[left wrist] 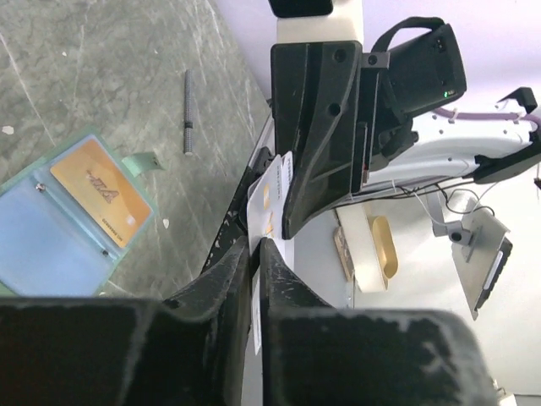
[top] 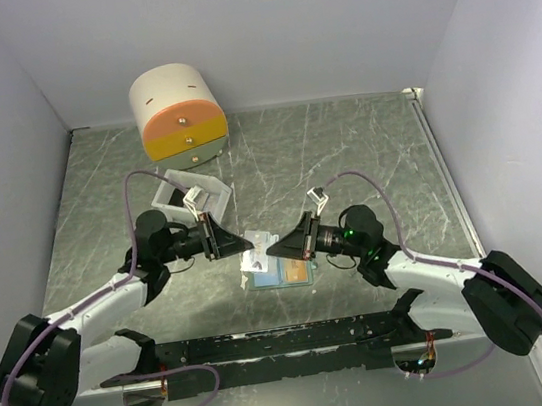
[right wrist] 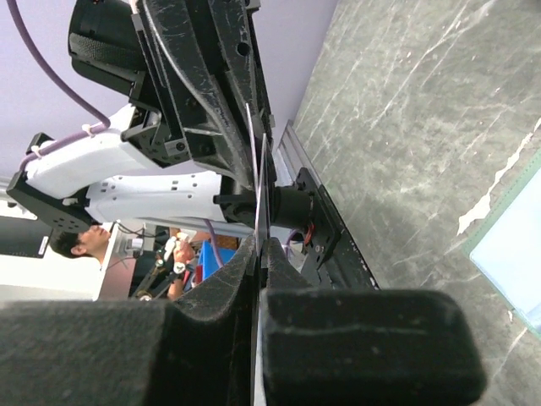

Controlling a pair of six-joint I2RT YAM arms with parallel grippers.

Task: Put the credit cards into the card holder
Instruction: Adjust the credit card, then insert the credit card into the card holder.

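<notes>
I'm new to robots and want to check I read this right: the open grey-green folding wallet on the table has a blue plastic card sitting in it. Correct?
Not quite. The plastic card in the open grey-green folding wallet is orange-yellow, not blue. The left wrist view shows it.

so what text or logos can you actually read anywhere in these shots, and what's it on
"VISA": raised lettering on the orange card lying in the open card holder; it is blurred, so this is only a likely reading.
Small print along that card's edge: too small to read.
White card held up in the air: yellow marks and a dark grey picture, no legible text.
Nothing else in any view carries readable writing.
</notes>
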